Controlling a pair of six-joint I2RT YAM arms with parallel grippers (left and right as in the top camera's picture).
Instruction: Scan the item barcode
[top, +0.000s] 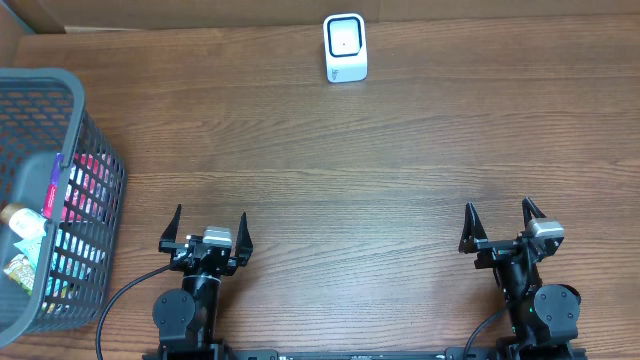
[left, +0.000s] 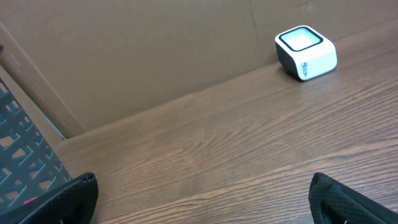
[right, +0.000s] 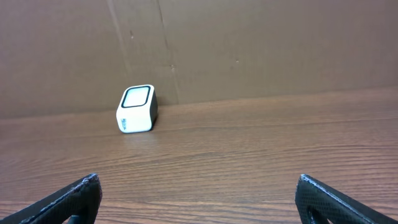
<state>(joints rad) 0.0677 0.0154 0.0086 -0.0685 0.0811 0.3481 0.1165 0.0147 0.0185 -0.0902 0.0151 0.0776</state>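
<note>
Wood table (top: 350, 150): brown, grained, matte.
Scanner (top: 345, 47): rounded white cube with a dark-rimmed window, standing at the far edge by a cardboard wall (right: 249, 43).
Basket (top: 100, 200): grey plastic mesh, at the left edge.
Items (top: 25, 225): crinkly packets heaped inside the basket, well apart from the scanner.
Left gripper (top: 209, 215): black pointed fingers spread wide, nothing between them.
Right gripper (top: 498, 207): likewise spread wide and empty.

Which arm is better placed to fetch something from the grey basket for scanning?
Probably the left. The left gripper sits open next to the basket, which holds the items. The right gripper, also open, is on the far side of the table. The scanner stands roughly between them, so it favours neither.
</note>
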